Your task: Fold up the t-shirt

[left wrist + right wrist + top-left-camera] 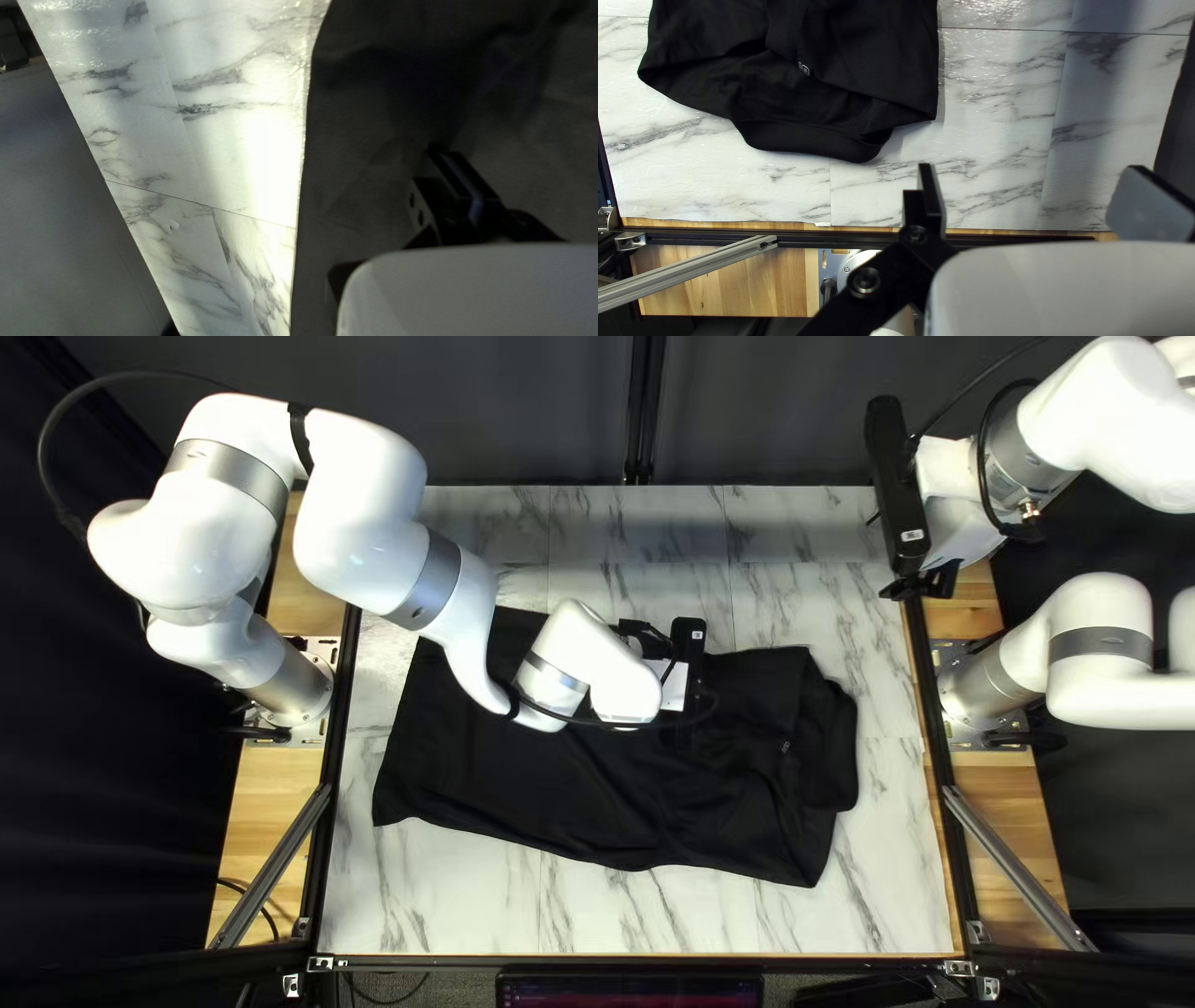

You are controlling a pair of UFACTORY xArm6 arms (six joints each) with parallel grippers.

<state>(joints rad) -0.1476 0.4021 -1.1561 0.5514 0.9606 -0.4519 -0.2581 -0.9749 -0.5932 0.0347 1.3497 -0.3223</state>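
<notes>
The black t-shirt (pixel 560 797) lies across the middle of the table, its end at the right of the top left view bunched and folded over. My left gripper (pixel 687 662) is low over the shirt's middle, partly hidden by its arm. In the left wrist view the left gripper (pixel 443 152) has its fingers together, tips at the dark cloth (pixel 374 124); whether any is pinched is hidden. High at the table's far right corner is my right gripper (pixel 921 585). The right wrist view shows the right gripper (pixel 1028 167) wide open, nothing between its fingers, the shirt (pixel 847 68) lying ahead.
Bare marble-patterned tabletop (pixel 448 896) surrounds the shirt, with more of it beyond the shirt's far edge. Black rails (pixel 940 772) run along both sides of the table. My left arm reaches over the shirt's far half.
</notes>
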